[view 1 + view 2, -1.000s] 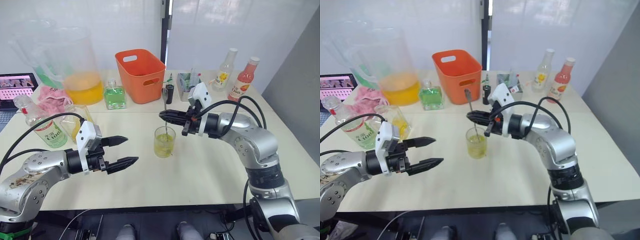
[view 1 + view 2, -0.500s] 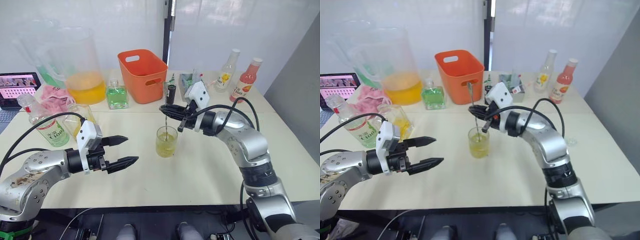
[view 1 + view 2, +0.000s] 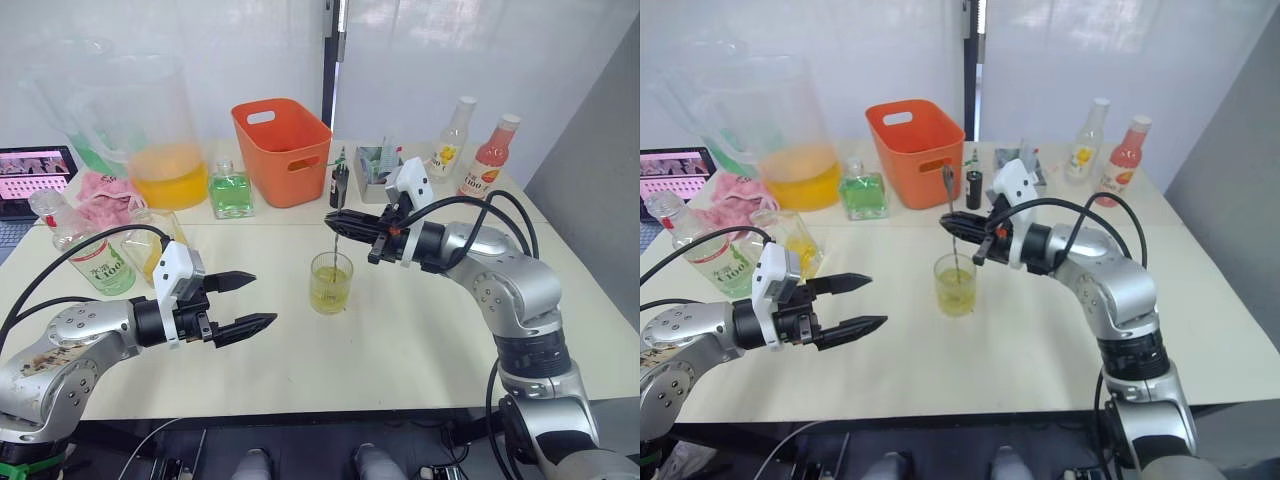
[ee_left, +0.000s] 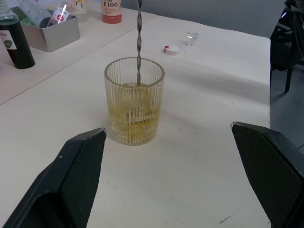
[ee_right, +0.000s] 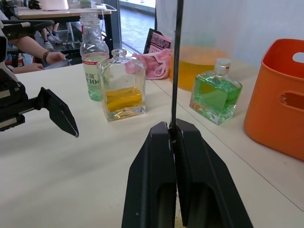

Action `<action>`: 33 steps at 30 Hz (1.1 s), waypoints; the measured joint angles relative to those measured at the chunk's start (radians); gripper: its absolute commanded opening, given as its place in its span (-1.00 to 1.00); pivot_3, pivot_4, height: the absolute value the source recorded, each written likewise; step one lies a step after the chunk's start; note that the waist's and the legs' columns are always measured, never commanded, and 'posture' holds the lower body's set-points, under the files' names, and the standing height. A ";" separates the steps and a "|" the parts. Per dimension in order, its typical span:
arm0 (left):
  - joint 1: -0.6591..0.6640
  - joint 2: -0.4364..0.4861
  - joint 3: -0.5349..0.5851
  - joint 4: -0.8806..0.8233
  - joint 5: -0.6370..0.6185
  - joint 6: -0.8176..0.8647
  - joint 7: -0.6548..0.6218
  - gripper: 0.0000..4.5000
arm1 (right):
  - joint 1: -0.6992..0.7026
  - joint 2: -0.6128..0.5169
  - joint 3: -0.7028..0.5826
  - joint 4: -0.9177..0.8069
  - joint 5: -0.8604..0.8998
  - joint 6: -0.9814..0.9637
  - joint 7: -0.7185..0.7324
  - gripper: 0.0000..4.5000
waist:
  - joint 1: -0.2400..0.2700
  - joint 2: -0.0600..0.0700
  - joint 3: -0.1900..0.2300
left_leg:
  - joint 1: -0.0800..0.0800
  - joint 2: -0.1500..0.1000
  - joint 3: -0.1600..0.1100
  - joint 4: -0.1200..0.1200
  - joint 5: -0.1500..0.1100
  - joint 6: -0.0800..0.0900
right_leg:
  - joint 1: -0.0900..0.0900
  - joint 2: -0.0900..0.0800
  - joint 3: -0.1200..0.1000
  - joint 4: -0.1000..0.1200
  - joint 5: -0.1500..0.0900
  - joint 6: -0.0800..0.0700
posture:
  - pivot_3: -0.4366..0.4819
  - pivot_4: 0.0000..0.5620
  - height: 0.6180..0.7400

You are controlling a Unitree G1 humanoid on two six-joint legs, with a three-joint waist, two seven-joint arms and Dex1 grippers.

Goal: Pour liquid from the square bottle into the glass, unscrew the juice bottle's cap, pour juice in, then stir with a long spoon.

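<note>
From the head, my right gripper (image 3: pixel 336 219) pinches the long spoon (image 3: pixel 336 232) upright, its lower end down in the glass (image 3: pixel 330 283) of yellow liquid at mid-table. My left wrist sees my left gripper (image 4: pixel 173 175) spread wide, empty, the glass just ahead. My right wrist shows my fingers (image 5: pixel 159 166) clamped on the stem, the square bottle (image 5: pixel 121 86) beyond.

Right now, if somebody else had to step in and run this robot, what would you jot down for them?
Right gripper: shut on the long spoon, upright, its lower end in the glass.
Left gripper: open, holding nothing, hovering left of the glass.
Glass: mid-table, holds yellowish liquid.
Square bottle and juice bottle: standing at the robot's left.
A white cap lies on the table.
Done: pouring looks finished. Left: the stirring.
</note>
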 measured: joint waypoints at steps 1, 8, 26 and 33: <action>0.000 -0.001 0.000 0.000 0.001 0.000 0.000 0.98 | -0.008 0.000 0.002 0.011 -0.014 -0.012 -0.005 -1.00 | 0.000 0.000 0.000 | 0.000 0.000 0.000 0.000 0.000 0.000 | 0.000 0.000 0.000 0.000 0.000 0.000 | -0.05 -0.47 1.00; 0.006 -0.002 0.000 0.000 0.005 0.000 0.001 0.98 | -0.023 -0.002 0.003 0.030 -0.022 -0.016 0.006 -1.00 | 0.002 0.000 0.000 | 0.000 0.000 0.000 0.000 0.000 0.000 | 0.000 0.000 0.000 0.000 0.000 0.000 | -0.05 -0.47 1.00; 0.006 -0.008 0.001 0.000 0.001 -0.013 -0.001 0.98 | -0.157 -0.103 -0.135 -0.044 0.233 0.241 0.019 -1.00 | -0.001 0.000 0.000 | 0.000 0.000 0.000 0.000 0.000 0.000 | 0.000 0.000 0.000 0.000 0.000 0.000 | -0.05 -0.47 1.00; 0.005 -0.011 0.006 0.000 -0.014 -0.013 0.000 0.98 | -0.199 -0.143 -0.140 -0.010 0.243 0.253 0.026 -1.00 | -0.001 0.000 0.000 | 0.000 0.000 0.000 0.000 0.000 0.000 | 0.000 0.000 0.000 0.000 0.000 -0.001 | -0.05 -0.47 1.00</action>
